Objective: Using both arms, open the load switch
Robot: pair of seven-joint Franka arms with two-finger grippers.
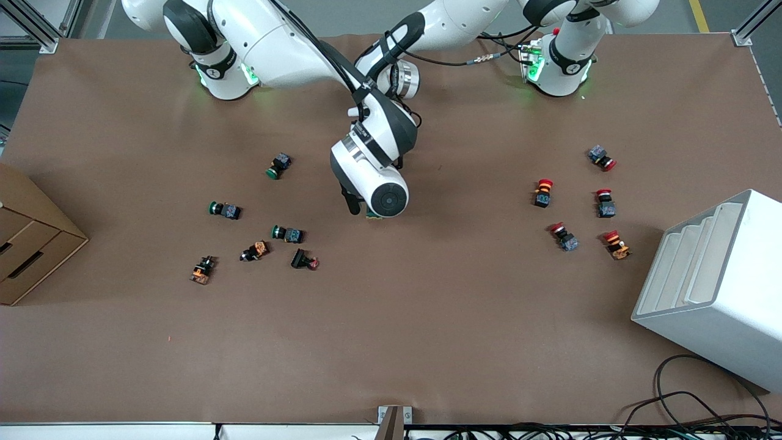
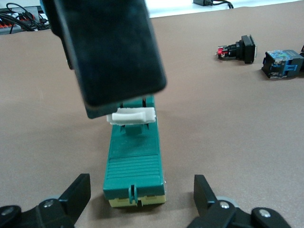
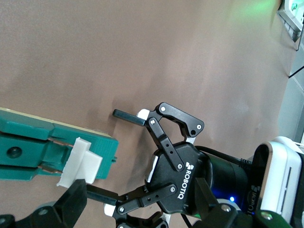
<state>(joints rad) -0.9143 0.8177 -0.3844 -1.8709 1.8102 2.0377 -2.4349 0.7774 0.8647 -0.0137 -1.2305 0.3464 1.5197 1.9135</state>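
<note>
Left gripper [image 2: 141, 192] spread wide, straddling the ribbed end of the switch [image 2: 135, 161], not clamping it. Right gripper [image 3: 140, 206] also released, one finger [image 2: 114, 52] at the white lever [image 2: 131, 116]. Switch flat on the table [image 2: 237, 142], about mid-table. Probably the bracing step. Next: clamp with left, then lever up gently.

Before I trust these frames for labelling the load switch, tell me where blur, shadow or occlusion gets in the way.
Front view: even light, but the arms hide nearly all of the load switch. Left wrist view: the switch is sharp; the dark right tool in front is blurred and covers its end. Right wrist view: the left tool is crisp, the bottom edge soft.
</note>
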